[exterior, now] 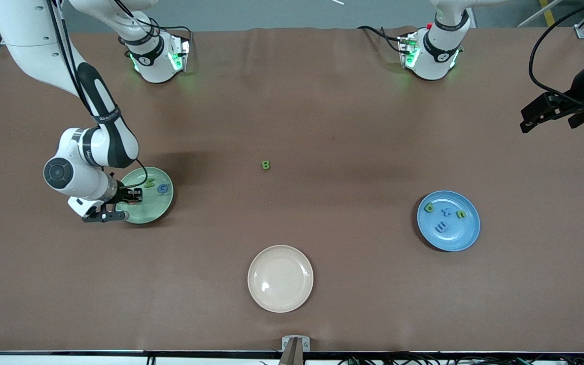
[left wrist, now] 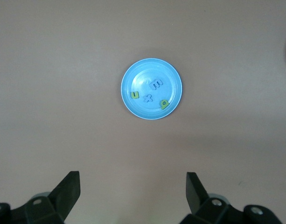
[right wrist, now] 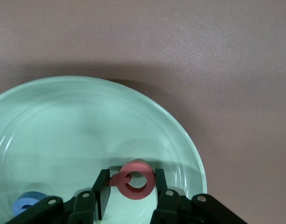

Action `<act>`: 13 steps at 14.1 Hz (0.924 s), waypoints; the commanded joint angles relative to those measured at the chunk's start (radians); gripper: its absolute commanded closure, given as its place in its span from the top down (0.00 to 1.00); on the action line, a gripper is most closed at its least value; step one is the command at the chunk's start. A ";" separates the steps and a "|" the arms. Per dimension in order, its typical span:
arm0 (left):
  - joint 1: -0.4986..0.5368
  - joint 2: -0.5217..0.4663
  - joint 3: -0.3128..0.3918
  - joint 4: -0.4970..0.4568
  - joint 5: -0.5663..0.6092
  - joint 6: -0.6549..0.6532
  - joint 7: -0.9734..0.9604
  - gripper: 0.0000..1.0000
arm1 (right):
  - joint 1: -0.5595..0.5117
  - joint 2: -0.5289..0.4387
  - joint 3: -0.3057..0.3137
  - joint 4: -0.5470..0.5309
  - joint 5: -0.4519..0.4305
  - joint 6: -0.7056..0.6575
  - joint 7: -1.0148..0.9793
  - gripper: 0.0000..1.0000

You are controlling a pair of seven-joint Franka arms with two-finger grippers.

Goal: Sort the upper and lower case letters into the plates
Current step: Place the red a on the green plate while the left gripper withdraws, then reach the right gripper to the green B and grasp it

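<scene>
My right gripper (exterior: 134,195) (right wrist: 132,173) is low over the pale green plate (exterior: 156,209) (right wrist: 63,121), shut on a red ring-shaped letter with a small tail (right wrist: 136,181). Whether the letter touches the plate I cannot tell. A green letter (exterior: 149,182) and a blue letter (exterior: 162,188) (right wrist: 26,204) lie in that plate. The blue plate (exterior: 462,234) (left wrist: 143,77) at the left arm's end holds several green and blue letters. A green B (exterior: 265,165) lies alone mid-table. My left gripper (exterior: 529,120) (left wrist: 133,186) waits high over the table at the left arm's end, open and empty.
A cream-beige plate (exterior: 280,278) with nothing in it sits near the table's front edge, nearer the front camera than the green B. Both arm bases stand along the table's back edge. Brown cloth covers the table.
</scene>
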 commanded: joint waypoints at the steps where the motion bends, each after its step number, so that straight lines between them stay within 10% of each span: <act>1: -0.006 -0.003 0.008 -0.022 -0.018 0.017 0.012 1.00 | -0.017 -0.017 0.020 -0.008 0.000 -0.019 0.004 0.99; 6: -0.002 -0.002 0.008 -0.019 -0.018 0.020 0.012 1.00 | 0.059 -0.115 0.055 0.038 0.060 -0.197 0.194 1.00; 13: 0.005 -0.006 0.010 -0.018 -0.018 0.042 0.012 1.00 | 0.396 -0.123 0.073 0.036 0.086 -0.098 0.542 1.00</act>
